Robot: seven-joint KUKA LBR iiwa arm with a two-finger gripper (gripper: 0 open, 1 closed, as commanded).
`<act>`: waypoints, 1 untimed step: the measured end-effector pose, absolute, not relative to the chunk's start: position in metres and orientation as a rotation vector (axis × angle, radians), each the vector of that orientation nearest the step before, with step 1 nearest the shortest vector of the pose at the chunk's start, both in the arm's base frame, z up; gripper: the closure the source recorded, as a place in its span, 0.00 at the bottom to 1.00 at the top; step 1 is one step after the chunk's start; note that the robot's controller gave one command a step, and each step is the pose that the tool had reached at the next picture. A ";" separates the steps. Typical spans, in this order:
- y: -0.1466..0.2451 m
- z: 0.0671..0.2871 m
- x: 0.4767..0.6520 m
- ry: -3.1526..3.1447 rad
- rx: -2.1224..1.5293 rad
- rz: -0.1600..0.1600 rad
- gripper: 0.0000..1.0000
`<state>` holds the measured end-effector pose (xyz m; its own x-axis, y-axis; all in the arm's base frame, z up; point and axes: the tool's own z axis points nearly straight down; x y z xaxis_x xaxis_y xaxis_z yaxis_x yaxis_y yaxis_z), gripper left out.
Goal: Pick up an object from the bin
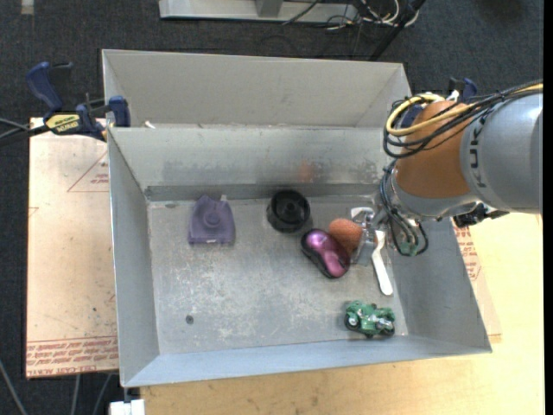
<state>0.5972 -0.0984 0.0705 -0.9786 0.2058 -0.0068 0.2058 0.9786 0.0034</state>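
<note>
Approach step. Claw [370, 228], opening not discernible, stood at 3 o'clock of orange egg [344, 230]; next, probably: centre, then close.

A dark carpeted floor [52, 24] is seen along the top and left edges. A flat grey metal foot [259, 9] is set on it at the top, and tangled cables [380, 3] are laid just beside it.

From the bin [242, 305] centre: block [212, 221] at ten o'clock, cup [289, 210] at twelve, ball [344, 231] at two with a pod [325, 252] touching its seven, spoon [381, 271] at three, toy car [370, 318] at four.
</note>
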 end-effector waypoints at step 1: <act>-0.098 0.073 0.596 3.120 0.328 0.005 1.00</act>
<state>0.5961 -0.0982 0.0733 -0.9781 0.2082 -0.0036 0.2082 0.9781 0.0036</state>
